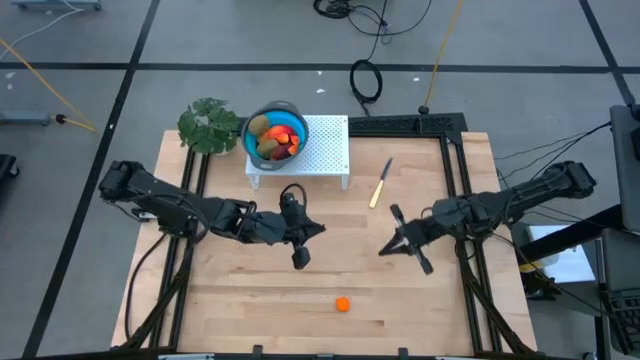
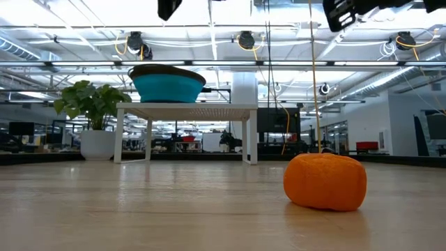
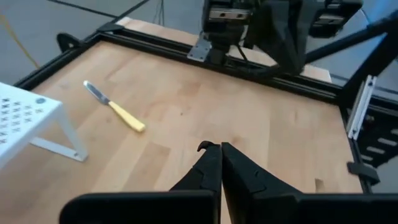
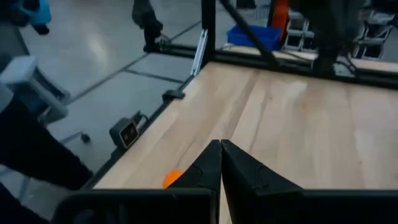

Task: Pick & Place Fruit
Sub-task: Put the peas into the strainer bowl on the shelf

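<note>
A pale wooden table (image 1: pixel 250 300) fills the scene, with two dark arms reaching in over its middle. A white perforated stand (image 1: pixel 325 150) sits at the far edge, left of centre, and carries a blue bowl (image 1: pixel 275 131) heaped with toy fruit (image 1: pixel 277 138): olive-brown, orange and red pieces. A green leafy plant (image 1: pixel 208 124) stands just left of the bowl. The left gripper (image 1: pixel 300 248) hangs above the table's centre, well clear of the surface, its fingers (image 3: pixel 208 171) pressed together on nothing. The right gripper (image 1: pixel 405 245) hovers right of centre, its fingers (image 4: pixel 214 165) likewise closed and empty. A slim yellow-handled knife (image 1: pixel 380 184) lies flat on the wood just right of the stand. One orange ball (image 1: pixel 343 304) rests alone near the table's near edge, between the two arms and apart from both.
</note>
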Motion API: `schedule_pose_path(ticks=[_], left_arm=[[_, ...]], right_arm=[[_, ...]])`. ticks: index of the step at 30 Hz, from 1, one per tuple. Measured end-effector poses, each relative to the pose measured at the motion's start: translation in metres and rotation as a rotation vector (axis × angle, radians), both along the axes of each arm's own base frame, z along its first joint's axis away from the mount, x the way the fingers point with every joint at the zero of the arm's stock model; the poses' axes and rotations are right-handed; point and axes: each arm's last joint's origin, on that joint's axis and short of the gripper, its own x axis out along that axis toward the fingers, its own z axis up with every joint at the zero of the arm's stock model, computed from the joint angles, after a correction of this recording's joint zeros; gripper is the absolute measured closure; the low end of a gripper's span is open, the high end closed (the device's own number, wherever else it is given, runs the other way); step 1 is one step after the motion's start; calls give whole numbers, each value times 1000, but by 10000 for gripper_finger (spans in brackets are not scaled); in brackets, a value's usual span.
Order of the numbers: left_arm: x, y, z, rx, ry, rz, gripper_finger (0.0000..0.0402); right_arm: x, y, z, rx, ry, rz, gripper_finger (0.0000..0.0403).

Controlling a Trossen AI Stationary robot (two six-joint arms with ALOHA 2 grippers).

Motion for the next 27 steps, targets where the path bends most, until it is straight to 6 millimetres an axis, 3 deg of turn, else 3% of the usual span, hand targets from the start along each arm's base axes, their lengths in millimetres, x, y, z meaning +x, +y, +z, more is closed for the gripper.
schedule_pose_path(ticks=[7,13,27], left_arm=[[-3,6,-15,0,0,-69,395],[-19,16,-21,-7,7,-135,395],[-98,32,-42,-20,-122,-192,399]], right_arm=[[14,31,-13,4,36,95,399],[37,54,-18,-6,114,89,399],[99,89,-8,-62,285,87,399]])
